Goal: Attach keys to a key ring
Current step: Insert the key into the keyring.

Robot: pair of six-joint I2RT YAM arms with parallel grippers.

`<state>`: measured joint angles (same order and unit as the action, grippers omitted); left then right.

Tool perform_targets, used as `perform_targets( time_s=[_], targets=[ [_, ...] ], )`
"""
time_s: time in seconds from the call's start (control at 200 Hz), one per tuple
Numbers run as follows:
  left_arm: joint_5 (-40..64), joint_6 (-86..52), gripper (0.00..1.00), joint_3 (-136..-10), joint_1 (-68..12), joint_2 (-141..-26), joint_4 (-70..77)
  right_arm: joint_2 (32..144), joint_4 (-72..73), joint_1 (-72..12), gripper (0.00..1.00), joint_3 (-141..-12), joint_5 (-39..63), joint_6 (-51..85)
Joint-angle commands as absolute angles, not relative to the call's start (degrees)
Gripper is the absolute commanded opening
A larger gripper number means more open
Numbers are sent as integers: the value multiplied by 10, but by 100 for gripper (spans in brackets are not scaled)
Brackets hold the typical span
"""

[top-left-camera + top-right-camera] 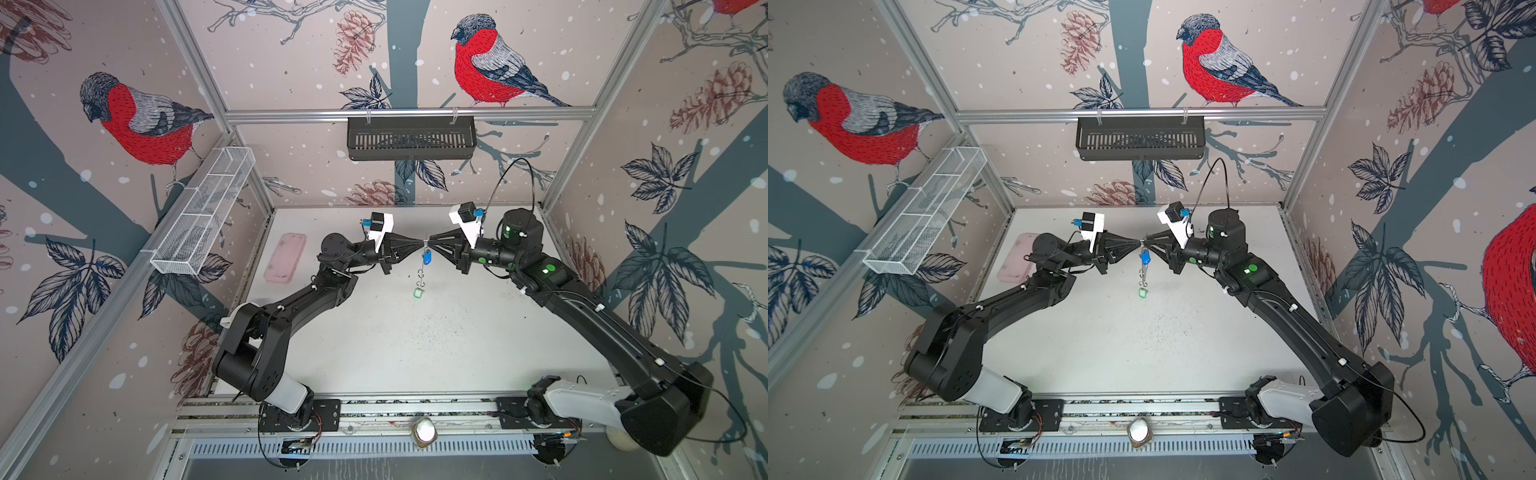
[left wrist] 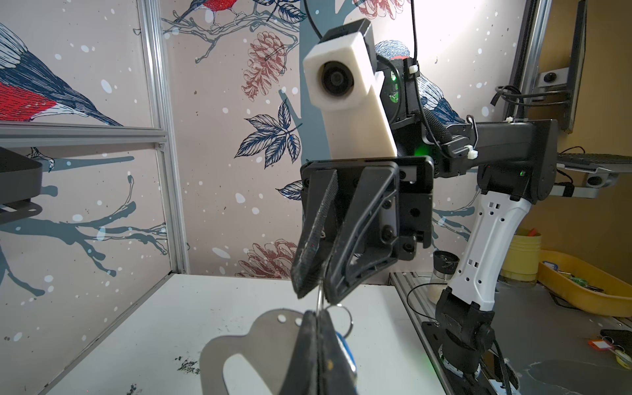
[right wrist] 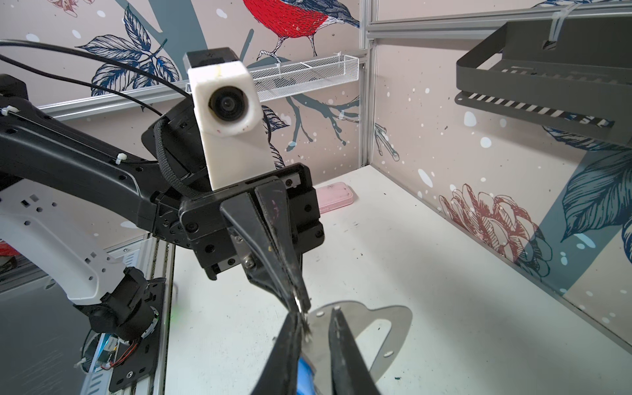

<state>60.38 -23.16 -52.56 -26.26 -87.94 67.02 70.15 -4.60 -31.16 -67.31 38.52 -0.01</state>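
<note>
Both grippers meet tip to tip above the middle of the table. My left gripper [image 1: 420, 242] [image 2: 316, 316] is shut on the top edge of the key ring [image 2: 239, 345] [image 3: 376, 325], a grey plate with an oval cutout that hangs edge-on in both top views. A wire ring [image 2: 343, 319] sits beside its fingers. My right gripper [image 1: 430, 242] [image 3: 316, 313] stands narrowly open, with a thin silver strip [image 2: 319, 297] between its tips. The blue-tagged key [image 1: 427, 258] [image 3: 304, 376] hangs just below. The green-tagged key [image 1: 417, 293] [image 1: 1143, 293] dangles lowest.
A pink oblong case [image 1: 286, 257] [image 3: 333, 198] lies on the white table [image 1: 415, 353] at the back left. A white mesh basket [image 1: 203, 216] hangs on the left wall and a black shelf [image 1: 411, 137] on the back rail. Dark crumbs [image 2: 188, 366] speckle the table.
</note>
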Motion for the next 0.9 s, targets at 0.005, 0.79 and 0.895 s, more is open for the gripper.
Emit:
perform_targets(
  time_s=[0.005,0.79,0.895],
  targets=[
    [616,-238,0,-526,-262,-873,708,703,-46,-314,18,-679,384,-4],
    [620,-242,0,-524,-262,-872,709,714,-60,-325,6,-691,381,-10],
    [620,-242,0,-523,-262,-872,710,711,-57,-326,2,-691,375,-7]
  ],
)
